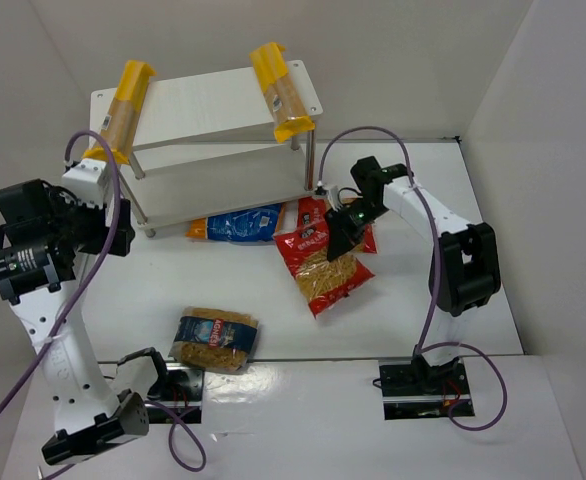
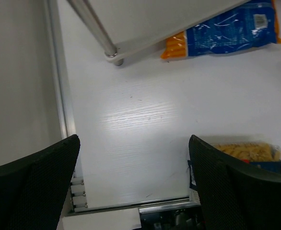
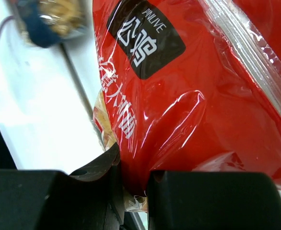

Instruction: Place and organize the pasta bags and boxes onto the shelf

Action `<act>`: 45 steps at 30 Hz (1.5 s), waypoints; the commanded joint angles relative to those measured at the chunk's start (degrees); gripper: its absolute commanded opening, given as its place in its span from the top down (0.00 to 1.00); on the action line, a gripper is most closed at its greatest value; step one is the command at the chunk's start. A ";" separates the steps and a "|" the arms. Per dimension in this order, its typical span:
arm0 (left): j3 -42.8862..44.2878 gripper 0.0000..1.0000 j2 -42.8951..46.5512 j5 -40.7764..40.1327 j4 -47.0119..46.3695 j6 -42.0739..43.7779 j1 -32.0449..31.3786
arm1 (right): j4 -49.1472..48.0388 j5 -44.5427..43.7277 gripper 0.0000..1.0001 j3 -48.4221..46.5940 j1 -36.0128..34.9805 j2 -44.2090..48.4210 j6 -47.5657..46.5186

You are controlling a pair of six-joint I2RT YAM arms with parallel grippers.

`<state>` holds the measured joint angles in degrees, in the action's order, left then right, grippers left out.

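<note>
The white two-tier shelf stands at the back. Two yellow-ended pasta boxes lie across its top board, one at the left end and one at the right end. My right gripper is shut on the red top of a red-topped bag; the right wrist view shows the red film pinched between the fingers. A second red-topped bag lies partly under it. The mostly blue bag with the orange end lies at the shelf's foot. My left gripper is open and empty over bare table.
The blue-label bag lies near the table's front edge, beside my left arm's base. The shelf's front left leg stands just ahead of the left gripper. White walls close in on the left, the back and the right.
</note>
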<state>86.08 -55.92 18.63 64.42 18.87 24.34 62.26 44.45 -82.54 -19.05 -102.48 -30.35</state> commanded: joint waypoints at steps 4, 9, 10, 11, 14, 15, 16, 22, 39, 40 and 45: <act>2.95 0.00 -3.14 14.67 5.62 5.56 -1.21 | 8.84 14.96 1.00 -8.68 -1.08 3.51 -6.83; 2.95 0.00 -5.86 24.83 6.15 5.56 -2.28 | 7.28 18.22 1.00 -12.81 -1.08 3.51 -6.23; 2.95 0.00 -5.87 26.87 6.15 5.04 -2.28 | 5.61 18.74 1.00 -12.82 -1.08 4.21 -4.56; 2.95 0.00 -6.39 28.63 6.15 3.73 -2.80 | 3.16 19.27 1.00 -13.34 -1.69 5.52 0.15; 1.20 0.00 -7.01 33.65 3.44 -0.66 -2.80 | -11.77 19.97 1.00 -10.64 -2.92 9.38 9.92; 0.50 0.00 -6.49 35.58 0.82 -2.07 -2.80 | -15.29 21.11 1.00 -11.32 -3.45 9.40 13.87; -1.60 0.00 -5.09 36.29 -0.86 -3.65 -3.33 | -15.33 22.16 1.00 -12.80 -3.97 7.92 14.87; -9.96 0.03 1.07 33.58 -15.37 -16.22 -10.18 | -22.79 22.71 1.00 -23.07 -10.03 2.29 25.15; -26.40 0.03 6.53 30.50 -38.05 -38.90 -13.26 | -28.59 28.06 1.00 -34.00 -11.89 -2.64 35.09; -26.93 0.03 6.53 30.50 -38.93 -39.96 -13.26 | -29.21 28.06 1.00 -34.00 -11.89 -2.64 35.62; -28.34 0.03 6.00 32.42 -42.71 -44.10 -13.26 | -29.74 27.98 1.00 -36.37 -15.13 -5.36 35.80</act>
<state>57.93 -50.26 48.80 27.59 -20.58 11.40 39.57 66.65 -113.38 -31.75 -107.55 3.73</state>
